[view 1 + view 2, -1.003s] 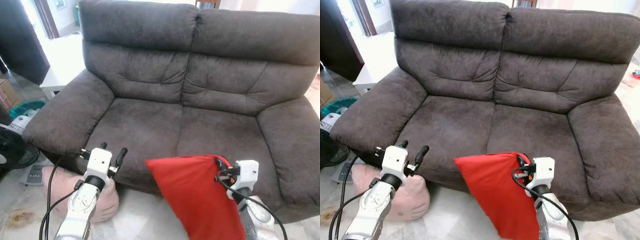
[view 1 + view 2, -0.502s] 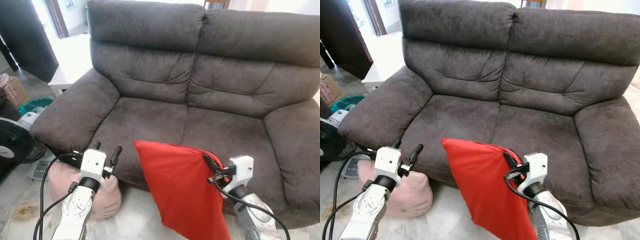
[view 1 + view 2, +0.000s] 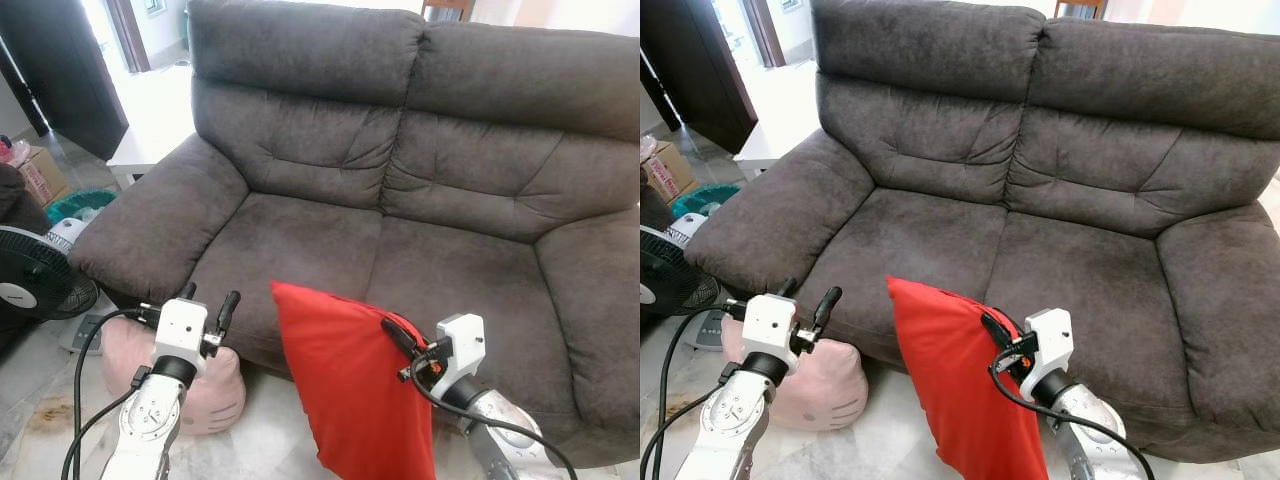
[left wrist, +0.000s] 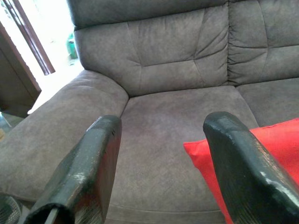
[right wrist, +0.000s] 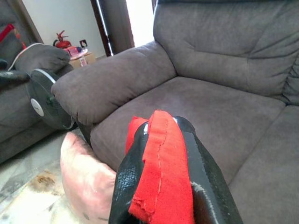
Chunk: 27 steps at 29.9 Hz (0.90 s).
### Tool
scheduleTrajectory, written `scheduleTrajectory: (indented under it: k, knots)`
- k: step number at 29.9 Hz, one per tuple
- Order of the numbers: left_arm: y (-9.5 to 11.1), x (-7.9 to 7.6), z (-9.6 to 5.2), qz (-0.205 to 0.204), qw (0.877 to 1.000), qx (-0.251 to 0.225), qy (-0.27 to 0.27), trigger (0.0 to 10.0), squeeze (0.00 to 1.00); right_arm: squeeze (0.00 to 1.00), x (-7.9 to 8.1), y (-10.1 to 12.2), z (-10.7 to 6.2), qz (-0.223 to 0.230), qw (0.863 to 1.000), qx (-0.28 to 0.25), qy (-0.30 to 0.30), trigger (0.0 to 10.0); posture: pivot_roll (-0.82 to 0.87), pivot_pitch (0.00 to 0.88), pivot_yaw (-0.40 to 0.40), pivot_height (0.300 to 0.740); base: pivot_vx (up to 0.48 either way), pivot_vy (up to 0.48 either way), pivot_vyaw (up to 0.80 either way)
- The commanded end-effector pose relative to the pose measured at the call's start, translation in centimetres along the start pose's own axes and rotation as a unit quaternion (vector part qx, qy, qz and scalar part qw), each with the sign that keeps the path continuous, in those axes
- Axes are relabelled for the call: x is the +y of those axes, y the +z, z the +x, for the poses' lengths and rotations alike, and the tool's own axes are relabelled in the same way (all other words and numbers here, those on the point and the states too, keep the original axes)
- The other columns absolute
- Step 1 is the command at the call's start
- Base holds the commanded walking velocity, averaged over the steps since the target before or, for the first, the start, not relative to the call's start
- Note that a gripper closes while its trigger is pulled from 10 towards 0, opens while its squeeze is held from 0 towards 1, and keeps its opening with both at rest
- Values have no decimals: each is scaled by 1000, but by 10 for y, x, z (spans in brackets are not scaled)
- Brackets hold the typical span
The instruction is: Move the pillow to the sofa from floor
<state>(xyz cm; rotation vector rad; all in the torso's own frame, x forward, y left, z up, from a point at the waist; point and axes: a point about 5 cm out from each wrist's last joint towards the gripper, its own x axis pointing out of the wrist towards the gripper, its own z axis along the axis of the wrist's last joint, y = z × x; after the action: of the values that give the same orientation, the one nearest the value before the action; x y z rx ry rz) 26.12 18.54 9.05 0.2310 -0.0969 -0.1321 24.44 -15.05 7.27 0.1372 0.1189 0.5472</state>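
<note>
Standing just ahead: the wide dark grey two-seat fabric sofa (image 3: 400,200), both seat cushions bare, now sitting a touch further right in the head views than a second ago — a shift of the whole picture, so the camera's doing, not the sofa's.

Hanging in front of the sofa's front edge: the flat red fabric pillow (image 3: 350,385), lifted off the pale marbled floor (image 3: 870,440), dangling corner-down, its upper edge at about seat height. Swinging leftward against the sofa over the last second, its top corner now lying before the middle of the seat front instead of before the right cushion. Not yet resting on any cushion.

Lying on the floor against the sofa's left front corner: a soft pink rounded cushion (image 3: 825,385), untouched.

Standing at the far left on the floor: a small black fan (image 3: 30,285).

Pinching the pillow's seamed top edge: the right gripper (image 3: 1002,338), its black fingers (image 5: 131,182) closed on the red cloth from both sides, plain in the right wrist view.

Hovering above the pink cushion, holding nothing: the left gripper (image 3: 208,305), fingers (image 4: 88,172) spread apart, aimed at the left seat cushion.

Judging from this: carry nearly done, needing a lift up and forward over the seat before letting go.
</note>
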Motion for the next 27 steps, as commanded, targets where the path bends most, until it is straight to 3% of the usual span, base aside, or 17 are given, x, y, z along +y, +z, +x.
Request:
scheduleTrajectory:
  k: [1,16,27]
  knots:
    - [5,3,2,-5,1000,-7,8,10000,0,0,10,36,8,-24,996,-77,34,10000,98,0,-32,740,315,0,0]
    - [7,2,6,-9,1000,-10,9,10000,0,0,37,42,12,-8,990,-69,124,10000,102,0,-35,740,318,0,0]
    - [5,2,5,-8,1000,-6,7,10000,0,0,27,39,13,-15,995,-59,81,10000,106,0,-37,740,318,0,0]
